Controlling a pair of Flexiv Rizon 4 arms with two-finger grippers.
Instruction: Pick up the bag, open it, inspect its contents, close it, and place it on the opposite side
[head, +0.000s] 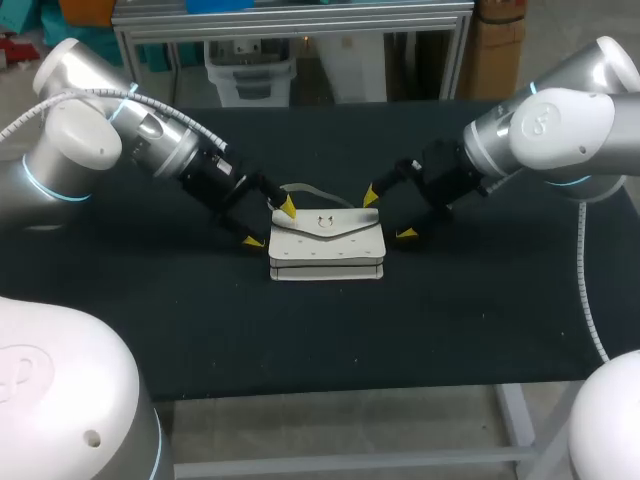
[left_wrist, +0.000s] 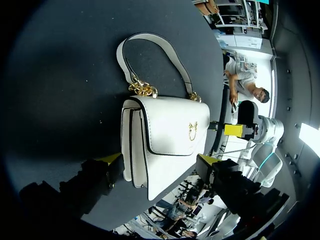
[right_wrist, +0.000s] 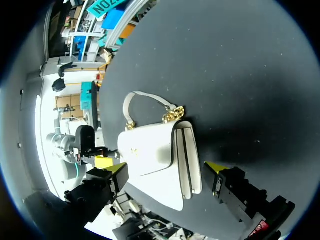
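Bag: a white handbag (head: 325, 240) lies flat near the middle of the black desk (head: 150, 300), flap side up.
Flap: shut over the front, with a small gold clasp (left_wrist: 192, 131) near its pointed edge.
Handle: a short white strap (left_wrist: 150, 36) lies in a loop on the desk at the bag's far side, away from the robot.
Chain: gold links (left_wrist: 142, 90) join the strap to the bag's top corners.
Bag's edge: in the right wrist view the bag (right_wrist: 150, 150) shows layered side panels with dark edging.
Left pincer: the left pincer (head: 270, 224) is low at the bag's left end with its fingers spread wide. One yellow tip is by the far left corner near the strap, the other just beside the near left edge. In its own wrist view the left pincer (left_wrist: 160, 160) has the bag's end between its tips. Whether either tip touches the bag cannot be told.
Right pincer: the right pincer (head: 388, 216) mirrors it at the bag's right end, also spread wide. In its own wrist view the right pincer (right_wrist: 166, 167) has one tip on each side of the bag's end. Contact cannot be told here either.
Arms: the left arm (head: 110, 140) and the right arm (head: 550, 130) slant in from the far corners towards the bag.
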